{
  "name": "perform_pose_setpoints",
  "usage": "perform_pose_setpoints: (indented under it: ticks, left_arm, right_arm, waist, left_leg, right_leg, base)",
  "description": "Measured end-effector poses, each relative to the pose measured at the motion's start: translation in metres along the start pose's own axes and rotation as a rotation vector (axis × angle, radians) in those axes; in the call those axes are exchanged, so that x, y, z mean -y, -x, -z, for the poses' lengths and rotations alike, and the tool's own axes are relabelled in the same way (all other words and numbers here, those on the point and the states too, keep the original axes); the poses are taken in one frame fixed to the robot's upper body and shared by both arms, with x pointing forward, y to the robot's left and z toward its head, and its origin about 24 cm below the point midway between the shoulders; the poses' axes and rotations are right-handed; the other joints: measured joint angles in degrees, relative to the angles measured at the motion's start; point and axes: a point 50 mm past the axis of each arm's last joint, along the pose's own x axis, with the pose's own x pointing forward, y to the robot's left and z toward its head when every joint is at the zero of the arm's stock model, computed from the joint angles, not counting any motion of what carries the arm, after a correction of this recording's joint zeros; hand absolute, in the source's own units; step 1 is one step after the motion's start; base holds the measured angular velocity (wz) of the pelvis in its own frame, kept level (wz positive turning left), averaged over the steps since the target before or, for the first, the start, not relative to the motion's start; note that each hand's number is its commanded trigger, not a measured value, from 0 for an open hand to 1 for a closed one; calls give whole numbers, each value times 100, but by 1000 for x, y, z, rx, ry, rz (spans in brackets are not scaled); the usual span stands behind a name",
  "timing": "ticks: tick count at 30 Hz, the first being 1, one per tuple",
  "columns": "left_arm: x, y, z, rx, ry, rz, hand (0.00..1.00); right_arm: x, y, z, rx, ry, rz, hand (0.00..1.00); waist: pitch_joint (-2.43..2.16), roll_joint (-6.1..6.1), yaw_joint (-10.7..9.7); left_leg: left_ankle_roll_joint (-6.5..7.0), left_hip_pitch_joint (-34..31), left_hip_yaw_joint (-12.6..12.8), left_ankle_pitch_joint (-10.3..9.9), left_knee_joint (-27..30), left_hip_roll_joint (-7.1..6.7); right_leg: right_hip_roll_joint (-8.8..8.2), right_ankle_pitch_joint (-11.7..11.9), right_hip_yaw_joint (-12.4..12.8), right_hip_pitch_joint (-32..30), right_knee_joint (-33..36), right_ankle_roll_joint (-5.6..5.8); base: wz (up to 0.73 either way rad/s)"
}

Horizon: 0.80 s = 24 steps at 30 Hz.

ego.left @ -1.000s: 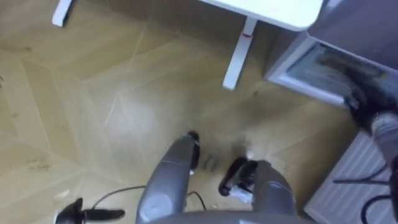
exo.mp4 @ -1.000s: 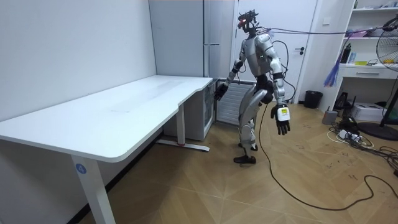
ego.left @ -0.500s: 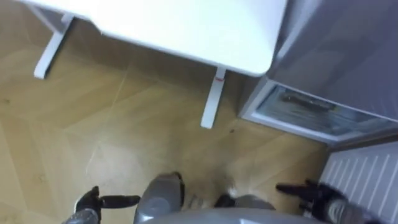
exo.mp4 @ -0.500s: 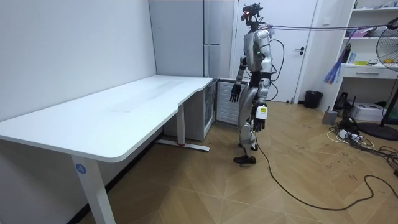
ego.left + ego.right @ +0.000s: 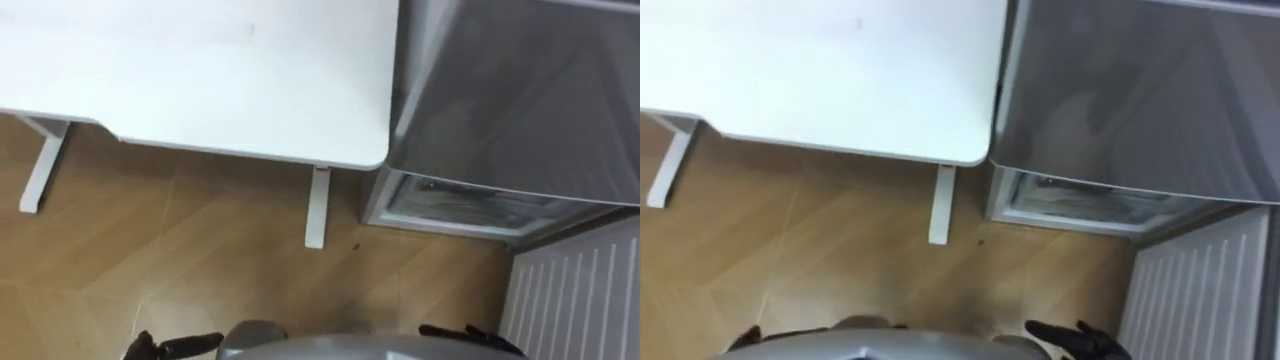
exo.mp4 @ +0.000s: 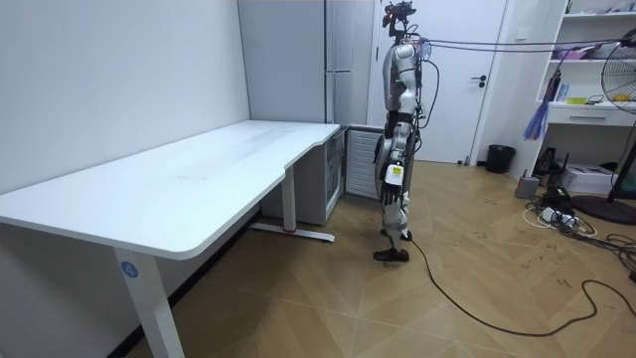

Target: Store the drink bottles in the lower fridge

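The grey fridge (image 5: 500,90) stands to the right of the white desk, and its glass-fronted lower part (image 5: 470,205) sits open near the floor. I stand upright on the wood floor a step in front of it, facing it. My left hand (image 5: 170,345) hangs low at the bottom left, open and holding nothing. Open too is my right hand (image 5: 1080,340), at the bottom edge with nothing in it. In the room view my left hand (image 6: 395,174) hangs at my side next to the low fridge (image 6: 323,184).
A long white desk (image 5: 200,70) fills the upper left, with its leg (image 5: 317,210) close to the fridge. A white ribbed panel (image 5: 575,300) stands at the lower right. A shelf, a fan and a bin stand at the room view's right.
I still face the desk and fridge and stand straighter. Both arms drew in to my sides. The eye view swung up, so more of desk and fridge now shows.
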Motion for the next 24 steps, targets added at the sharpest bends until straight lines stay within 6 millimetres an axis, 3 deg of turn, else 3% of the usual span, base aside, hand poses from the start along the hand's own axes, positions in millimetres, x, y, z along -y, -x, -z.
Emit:
perform_pose_setpoints:
  ticks: [8, 18, 24]
  left_arm:
    - [8, 1, 3, 4, -56, 17, 0]
    - [4, 1, 6, 2, -148, 8, 0]
    - [1, 0, 4, -6, -155, -7, 0]
  right_arm:
    - [-4, -1, 9, -21, 2, 14, 0]
    - [-4, -1, 12, -58, 26, 2, 0]
    - [-4, -1, 12, -58, -53, 6, 0]
  waist:
    - [21, 48, -195]
    - [1, -2, -121]
    - [-7, 18, -134]
  left_leg:
    - [0, 425, 153, 0, -275, -5]
    - [0, 623, 167, 0, -327, 9]
    - [10, 640, 178, 5, -288, 23]
  right_leg:
    - [30, 64, 225, 296, -203, 30]
    - [45, 101, 314, 388, -197, 39]
    - [69, 151, 384, 390, -195, 31]
  base:
    - [-13]
    - [-9]
    - [-6]
